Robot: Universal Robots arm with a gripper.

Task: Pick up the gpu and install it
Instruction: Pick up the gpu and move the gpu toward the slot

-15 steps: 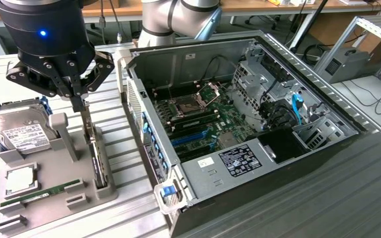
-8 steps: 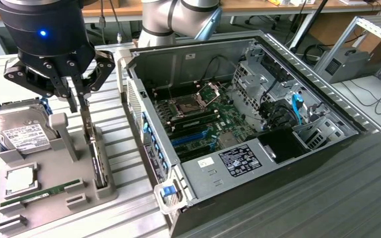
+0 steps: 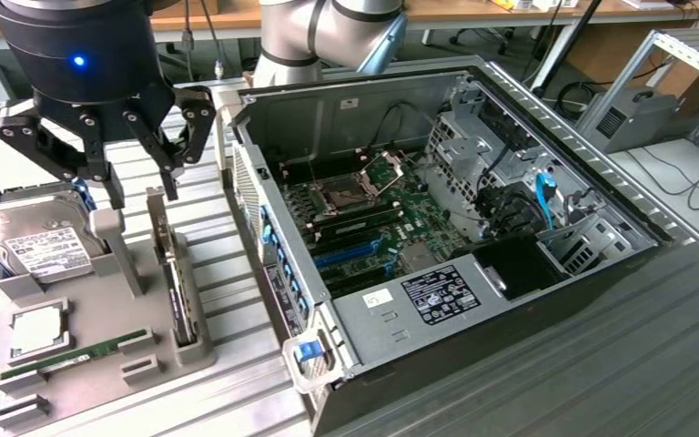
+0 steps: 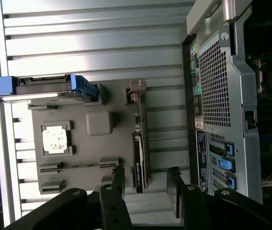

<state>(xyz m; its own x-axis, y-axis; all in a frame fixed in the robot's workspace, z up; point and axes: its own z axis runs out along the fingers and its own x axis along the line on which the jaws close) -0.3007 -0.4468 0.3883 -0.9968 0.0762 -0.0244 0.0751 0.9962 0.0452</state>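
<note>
Along the left edge of the grey holder (image 3: 105, 314), the hard drive (image 3: 40, 241) is leaning in its bay. Just beside it, toward the holder's front, the processor chip (image 3: 36, 330) and the green memory stick (image 3: 76, 357) are lying in their own recesses. Moving right, the gripper (image 3: 141, 193) is hanging low over the holder's rear right part with its jaws standing wide apart and gripping nothing. The gpu (image 3: 179, 291) is standing on edge in the slot that runs along the holder's right edge, its silver bracket pointing up toward the gripper. In the wrist view the fingers (image 4: 119, 175) are straddling one end of the card, with a gap showing on each side, so they are not clamping it. Further right, the open computer case (image 3: 471, 300) is lying on its side on the ribbed metal table (image 3: 592, 364). Its motherboard (image 3: 362, 218) is facing up, and no card is showing in the expansion slots. By this reading the task is only at its opening. The gripper is lining up over the card, the card is not yet grasped or lifted, and the whole of the fitting into the case is remaining undone.
</note>
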